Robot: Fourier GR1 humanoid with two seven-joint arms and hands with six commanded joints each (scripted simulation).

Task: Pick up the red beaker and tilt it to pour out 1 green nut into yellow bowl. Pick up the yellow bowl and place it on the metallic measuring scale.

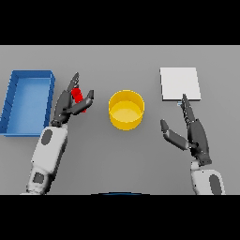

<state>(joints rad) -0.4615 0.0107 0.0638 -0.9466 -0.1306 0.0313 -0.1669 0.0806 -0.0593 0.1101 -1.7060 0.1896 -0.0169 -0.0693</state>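
The red beaker (pixel 78 95) stands left of the table's middle, partly hidden, in the gap between the thumb and the straight fingers of my left hand (pixel 67 104). Whether that hand touches it I cannot tell. No green nut shows. The yellow bowl (pixel 126 109) sits upright in the middle, a short way right of the beaker, and looks empty. The metallic measuring scale (pixel 180 83), a flat light-grey square, lies at the back right. My right hand (pixel 196 134) is open below the scale's near edge, fingers pointing toward it, holding nothing.
A blue open bin (pixel 11 101) stands at the far left, just beyond my left arm.
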